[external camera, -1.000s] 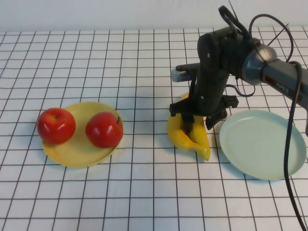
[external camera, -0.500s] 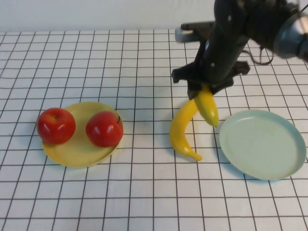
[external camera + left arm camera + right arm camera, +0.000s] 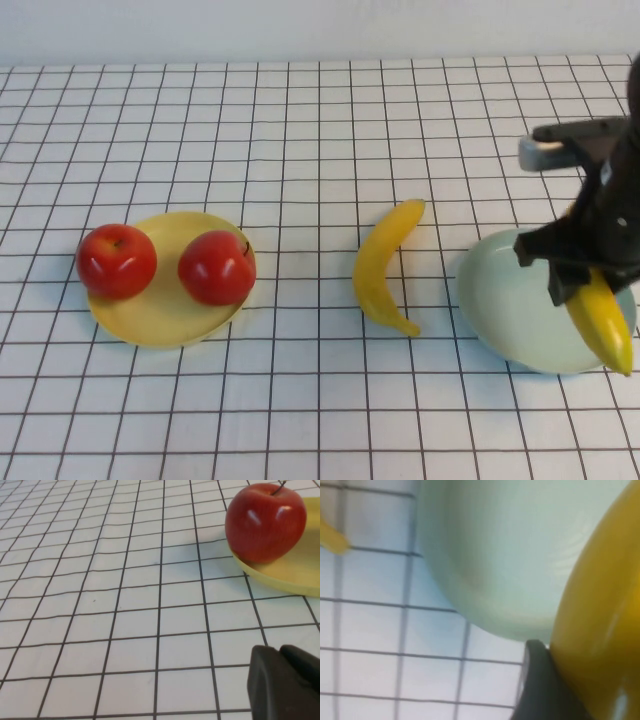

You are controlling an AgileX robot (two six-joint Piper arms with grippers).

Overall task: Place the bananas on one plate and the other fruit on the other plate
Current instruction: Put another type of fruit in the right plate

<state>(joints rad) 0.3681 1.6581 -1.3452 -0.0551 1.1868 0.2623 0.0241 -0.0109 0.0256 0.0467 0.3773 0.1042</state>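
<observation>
Two red apples (image 3: 117,261) (image 3: 216,268) sit on the pale yellow plate (image 3: 160,322) at the left. One banana (image 3: 384,267) lies on the cloth in the middle. My right gripper (image 3: 583,283) is shut on the other banana (image 3: 602,322), which hangs tilted over the near right part of the pale green-blue plate (image 3: 500,300). In the right wrist view that banana (image 3: 600,615) presses against a dark finger (image 3: 540,685) above the plate (image 3: 510,545). My left gripper (image 3: 286,682) is shut and empty, low over the cloth near one apple (image 3: 265,522) and the yellow plate's rim (image 3: 295,572).
A white cloth with a black grid (image 3: 300,150) covers the whole table. The tip of the lying banana (image 3: 330,537) shows in the right wrist view, apart from the green-blue plate.
My right gripper has lifted one banana from beside the other and carried it right, to above the green-blue plate. The other banana, the apples and the left gripper have stayed put.
</observation>
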